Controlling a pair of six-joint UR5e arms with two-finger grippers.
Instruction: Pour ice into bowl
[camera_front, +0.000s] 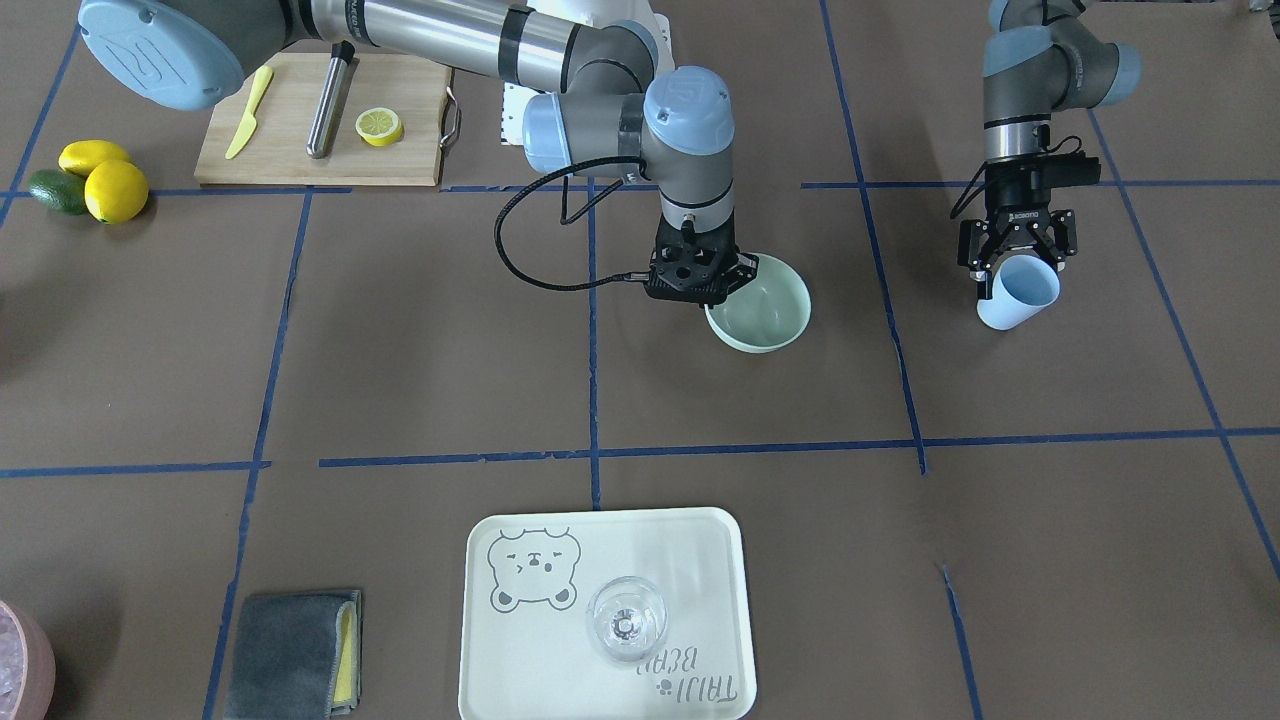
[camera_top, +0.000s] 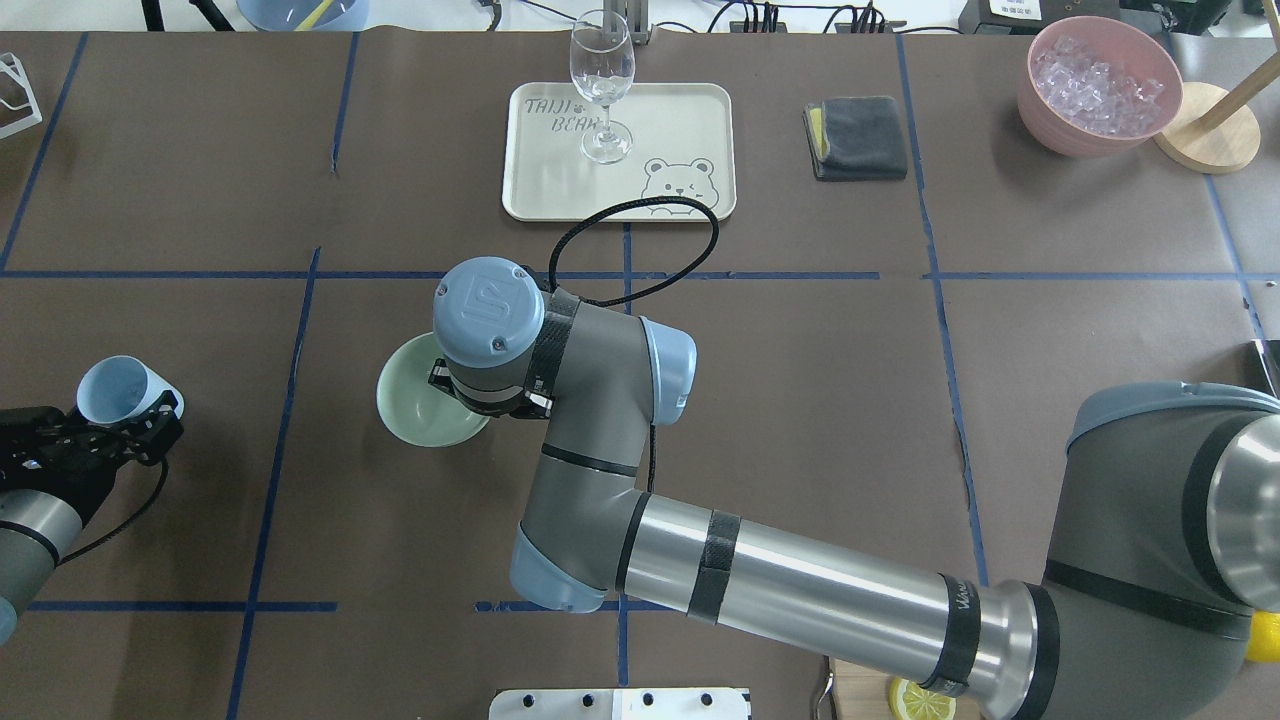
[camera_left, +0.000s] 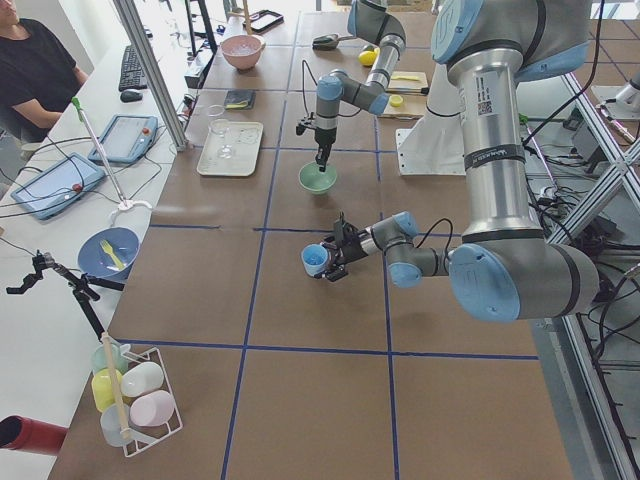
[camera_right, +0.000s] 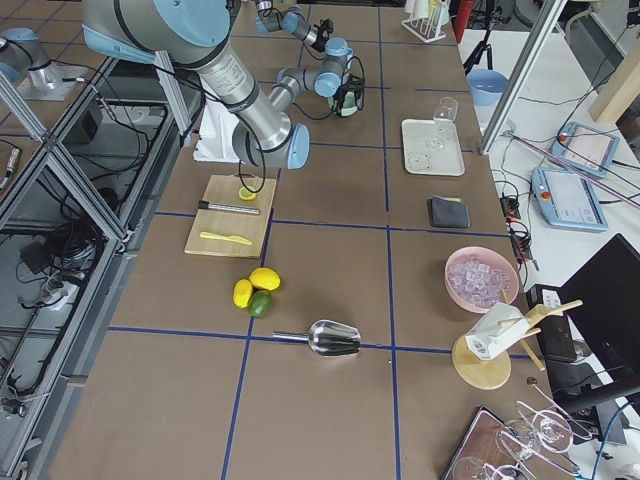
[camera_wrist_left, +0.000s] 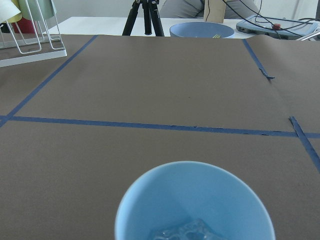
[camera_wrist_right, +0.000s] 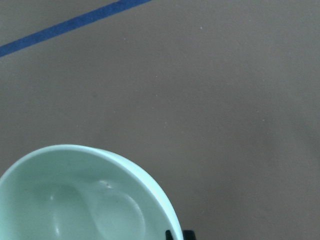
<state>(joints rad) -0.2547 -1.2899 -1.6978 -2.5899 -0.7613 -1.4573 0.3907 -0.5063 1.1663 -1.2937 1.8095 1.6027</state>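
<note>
Exterior front-facing view: the mint-green bowl (camera_front: 770, 310) sat on the brown-papered worktop (camera_front: 400, 340) near centre, just past a blue tape line. The right gripper (camera_front: 712, 285) came down on the bowl's rim at about 10 o'clock. The right wrist view showed one black fingertip against the outside of the rim. Jaws read as pinching the rim, though the inner finger was hidden. No ice was seen in the bowl.

At 3 o'clock from the bowl and well apart from it, the left gripper (camera_front: 1018, 268) had its fingers open around a pale blue cup (camera_front: 1020, 292). The cup was upright, mouth up. In the left wrist view the ice (camera_wrist_left: 187, 231), clear glassy cubes, lay inside the cup at the frame's lower edge. None had spilled on the worktop.

Other items:
- At 7 o'clock from the bowl, a cream tray with a bear print (camera_front: 520, 670), carrying an upright wine glass (camera_front: 626, 620).
- At 9 o'clock from the tray, a folded grey cloth (camera_front: 290, 650).
- At 10 o'clock from the bowl, a wooden cutting board (camera_front: 290, 165) with a lemon half (camera_front: 380, 127) and a yellow knife (camera_front: 250, 110).
- In the overhead view, at 3 o'clock from the tray, a pink bowl of ice (camera_top: 1095, 85).
</note>
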